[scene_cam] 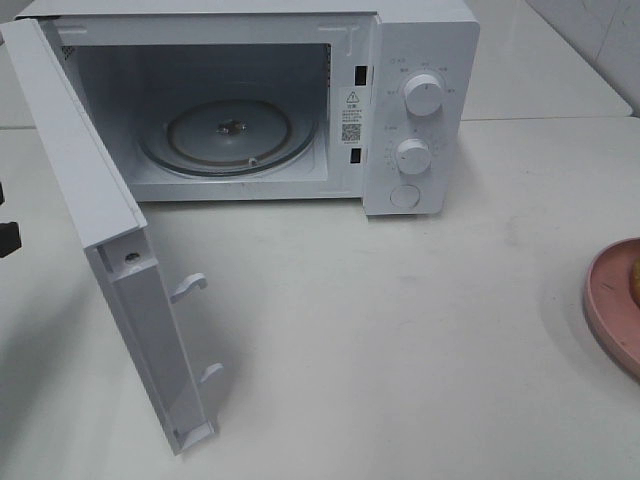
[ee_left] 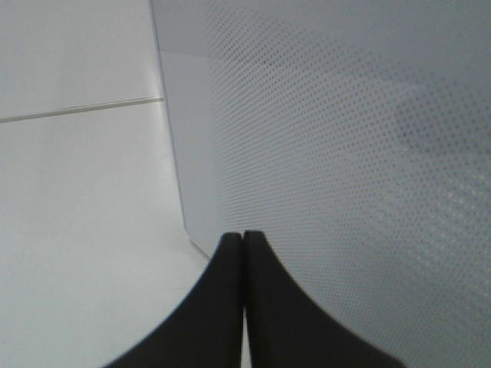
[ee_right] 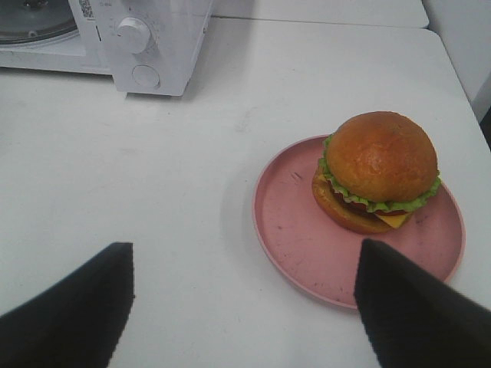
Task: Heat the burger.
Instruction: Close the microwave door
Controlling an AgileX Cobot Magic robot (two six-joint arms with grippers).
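The burger [ee_right: 380, 169], with a glossy brown bun, green lettuce and a cheese corner, sits on a round pink plate [ee_right: 307, 230] on the white table. In the exterior high view only a sliver of the burger [scene_cam: 635, 278] and part of the plate [scene_cam: 608, 300] show at the right edge. My right gripper [ee_right: 244, 245] hovers open just short of the plate, holding nothing. My left gripper [ee_left: 244, 234] is shut and empty, close to the dotted outer face of the microwave door [ee_left: 345, 153].
A white microwave [scene_cam: 420, 100] stands at the back of the table. Its door [scene_cam: 80, 200] is swung wide open toward the front left. A glass turntable [scene_cam: 228, 135] lies inside the cavity. Bare white tabletop [scene_cam: 380, 330] lies between microwave and plate.
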